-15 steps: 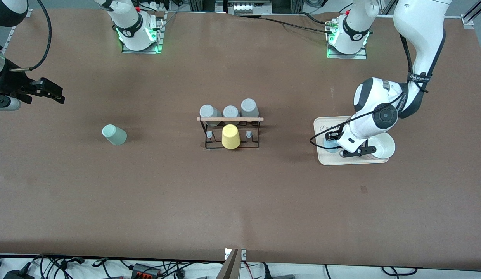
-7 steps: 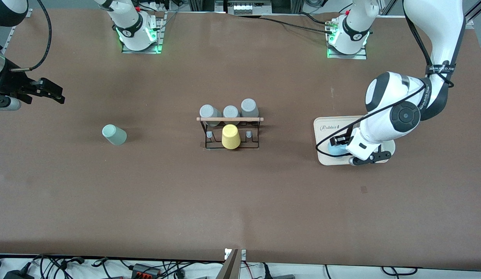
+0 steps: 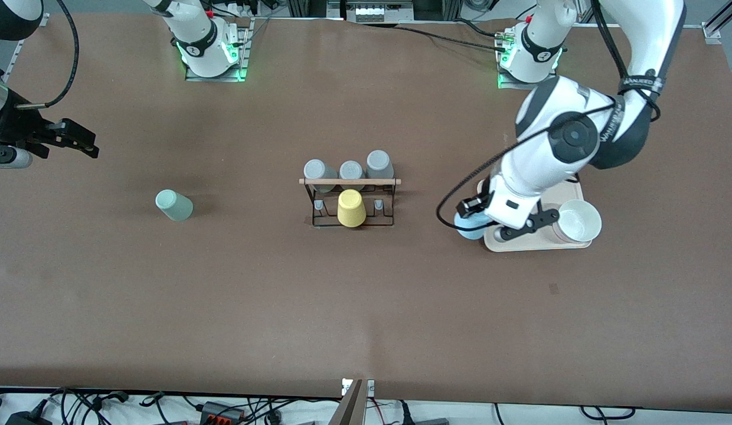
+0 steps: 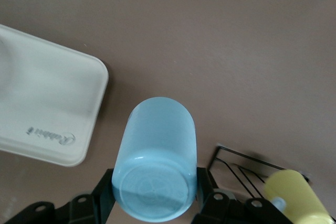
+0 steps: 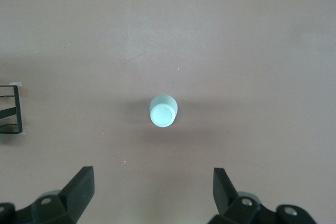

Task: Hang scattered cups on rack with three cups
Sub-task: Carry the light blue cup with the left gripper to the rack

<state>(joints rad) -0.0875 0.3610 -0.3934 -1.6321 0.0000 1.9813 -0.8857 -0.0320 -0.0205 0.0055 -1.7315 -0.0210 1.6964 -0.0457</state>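
light blue cup (image 3: 471,226) lifted off tray (image 3: 569,190), carried rackward

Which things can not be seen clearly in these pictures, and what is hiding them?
- Front view: the light blue cup is mostly covered by the left tool and its arm.
- Front view: the tray is partly hidden under that arm.
- Left wrist view: the rack and yellow cup are cut off by the edge.

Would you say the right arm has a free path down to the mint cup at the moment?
Probably yes. The right claw is open, and the mint cup stands alone on bare table, well clear of the rack.
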